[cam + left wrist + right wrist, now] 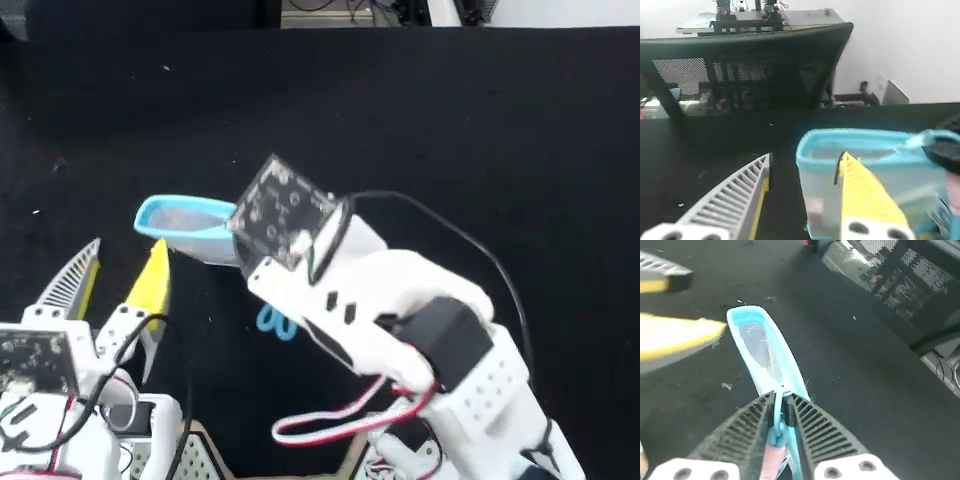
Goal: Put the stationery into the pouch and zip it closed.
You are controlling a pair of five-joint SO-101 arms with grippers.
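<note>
Pouch (762, 345): mouth open, extending ahead of right gripper (780, 412) | right gripper: clamped on zip end, likely to pull it closed | left gripper (128, 250): spread, pouch's far end just beyond its fingertips, probably to brace it.

The table (450, 120) is big and black. Its top is dull, not shiny, and most of it is bare.

A pouch (185, 225) is held above the table. It is see-through and has a bright blue rim. Its mouth is open. From above, it sits a little left of the middle.

Near the pouch, closer to the front edge, there is a small blue thing (275, 322) on the black top. It has round loops. Part of it is hidden, so I cannot tell what it is.

Some tiny white specks (727, 386) lie on the table too. One is just beside the pouch, and another is far off to the left.
</note>
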